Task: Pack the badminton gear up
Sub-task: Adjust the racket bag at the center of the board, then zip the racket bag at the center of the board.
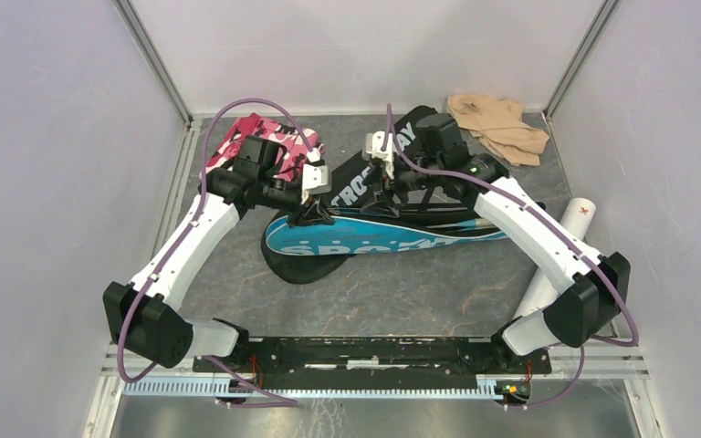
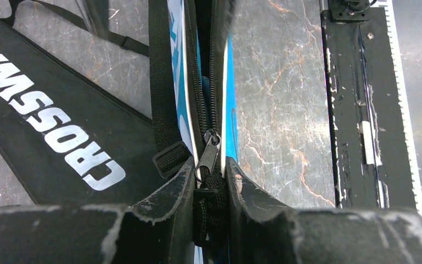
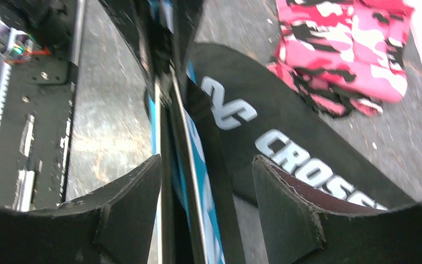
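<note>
Left wrist view: the left gripper (image 2: 209, 171) is clamped on the black end of the blue cover (image 2: 232, 104). Its fingers (image 2: 178, 190) are pressed onto the fabric just behind the zipper pull (image 2: 207, 155). From the pull the zipper runs toward 12 o'clock, and its two edges stand apart beyond it. A black strap (image 2: 162, 82) with a buckle lies along the cover's 9 o'clock side. Further toward 9 o'clock the black cover (image 2: 60, 126) lies flat on the table (image 2: 275, 82), its white "CROSSWAY" lettering showing.

Right wrist view: the right gripper (image 3: 206, 165) has its jaws wide apart and grips nothing. The blue cover's edge and the strap pass between the fingers (image 3: 126, 203), nearer the 9 o'clock one. The picture is too blurred to tell whether they touch it. The black cover lies toward 2 o'clock, and the pink cloth (image 3: 351, 44) lies beyond it at 1 o'clock.

Top view: the blue cover lies mid-table, its length running from 9 to 3 o'clock. The left gripper is at its 10 o'clock end and the right gripper is over its 12 o'clock edge. The black cover sits just behind at 12 o'clock, partly overlapped by the blue one. The beige cloth (image 1: 497, 123) lies in the 1 o'clock corner. The tube (image 1: 573, 219) lies at 3 o'clock, partly hidden by the right arm.
</note>
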